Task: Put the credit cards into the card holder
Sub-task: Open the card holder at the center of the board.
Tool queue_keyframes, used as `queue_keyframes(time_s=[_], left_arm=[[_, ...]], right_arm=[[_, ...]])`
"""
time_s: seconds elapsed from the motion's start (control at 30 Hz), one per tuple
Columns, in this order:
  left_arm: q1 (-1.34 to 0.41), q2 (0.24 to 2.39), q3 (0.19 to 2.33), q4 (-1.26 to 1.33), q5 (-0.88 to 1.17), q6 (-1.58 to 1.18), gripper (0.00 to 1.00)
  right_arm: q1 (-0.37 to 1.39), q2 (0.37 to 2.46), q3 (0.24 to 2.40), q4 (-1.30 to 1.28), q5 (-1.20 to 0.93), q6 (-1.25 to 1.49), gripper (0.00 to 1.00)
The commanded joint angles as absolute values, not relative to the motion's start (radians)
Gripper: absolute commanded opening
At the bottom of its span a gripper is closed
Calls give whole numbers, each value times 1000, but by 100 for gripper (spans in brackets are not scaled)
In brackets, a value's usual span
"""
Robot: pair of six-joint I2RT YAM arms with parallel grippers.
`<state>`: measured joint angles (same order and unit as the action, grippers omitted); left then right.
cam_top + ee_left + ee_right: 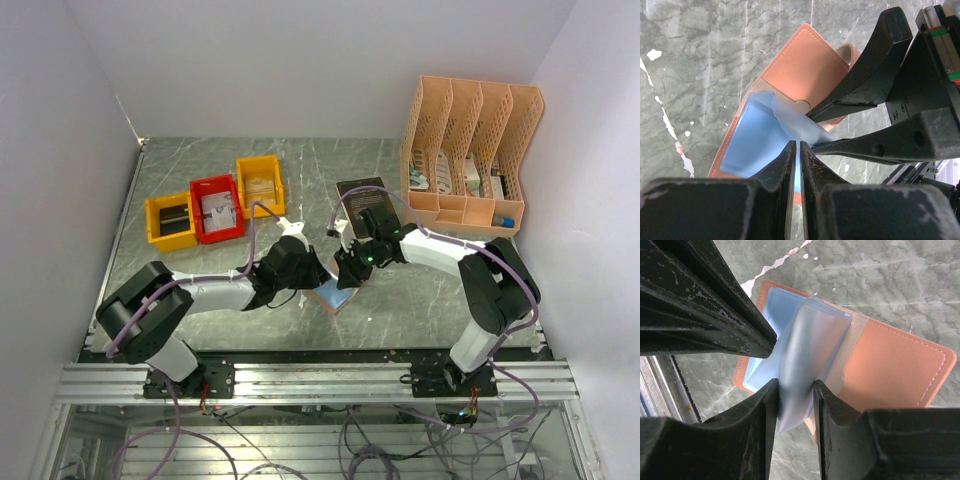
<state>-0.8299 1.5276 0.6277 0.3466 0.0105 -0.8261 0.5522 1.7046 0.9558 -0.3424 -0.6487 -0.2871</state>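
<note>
- Loading step: the card holder point(333, 292) lies open on the surface point(420, 312), near the front edge.
- Right hand point(795, 390) is clamped on its blue sleeves point(812, 335), bunching them upright.
- Left hand point(797, 155) has its fingers nearly together with a blue sliver between them; card or sleeve, I cannot tell.
- Next, I'd say: part one sleeve and feed a card in squarely.

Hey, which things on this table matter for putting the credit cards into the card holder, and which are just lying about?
For the job:
card holder, lying open
light blue card, at its clear sleeves

Just lying about:
black book
peach file rack
yellow bin
red bin
second yellow bin
</note>
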Motion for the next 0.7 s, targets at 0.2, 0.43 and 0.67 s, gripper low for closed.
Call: queue_keyframes(time_s=[0.2,0.43,0.67], left_arm=[[-823,1428,627,292,-60,-802,15],[-824,1489,629,341,-21,-812,11],[-824,1543,622,370,-17,-809,7]], right_arm=[[544,1729,981,-346,-680,-270,30],[536,1725,978,-344,-681,-264,24],[529,1723,976,-342,-683,-259,19]])
